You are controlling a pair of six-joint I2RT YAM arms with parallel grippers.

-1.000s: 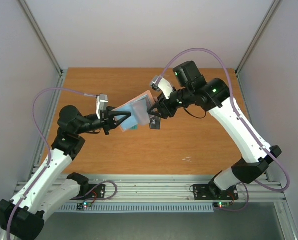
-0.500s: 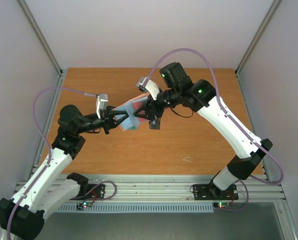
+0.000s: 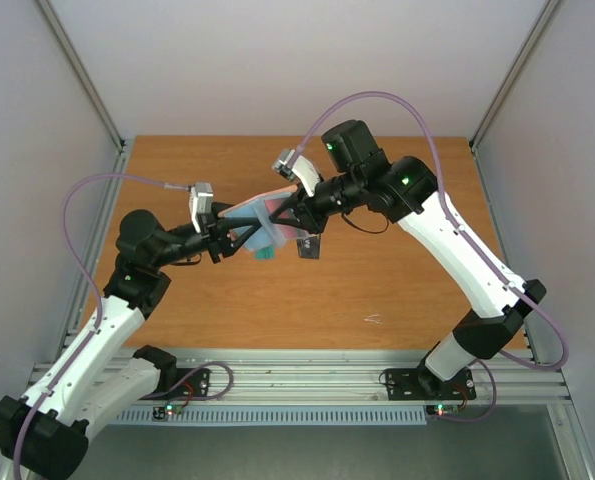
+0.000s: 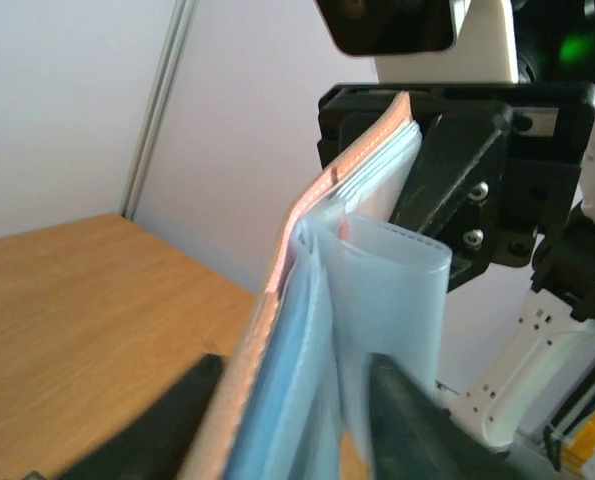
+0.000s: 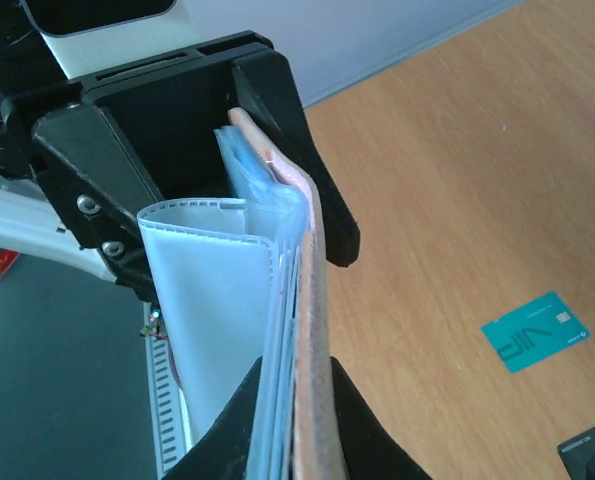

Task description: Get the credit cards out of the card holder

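Right wrist view: closest to the lens, the right gripper (image 5: 292, 390) is seen pressed together on the card holder (image 5: 277, 250). One finger is laid against the dusty pink cover and the other against the pale blue-grey inside. The holder is carried on edge in the air, and a clear sleeve is bowed out from it on the side away from the cover. Farther along, the holder's other end is flanked by the left gripper (image 5: 237, 250). Its fingers are spread wider than the holder is thick, so the holder is bracketed loosely rather than pinched.

Beyond and below, the wooden table (image 5: 457, 180) is seen. A teal-green card (image 5: 534, 331) is laid flat on it, with a black card (image 5: 592, 452) near it, cut off by the frame corner.

In the top external view, the holder is found above the middle of the table, between the two wrists. Both loose cards are seen on the wood close beneath it. What is kept inside the sleeves cannot be told.
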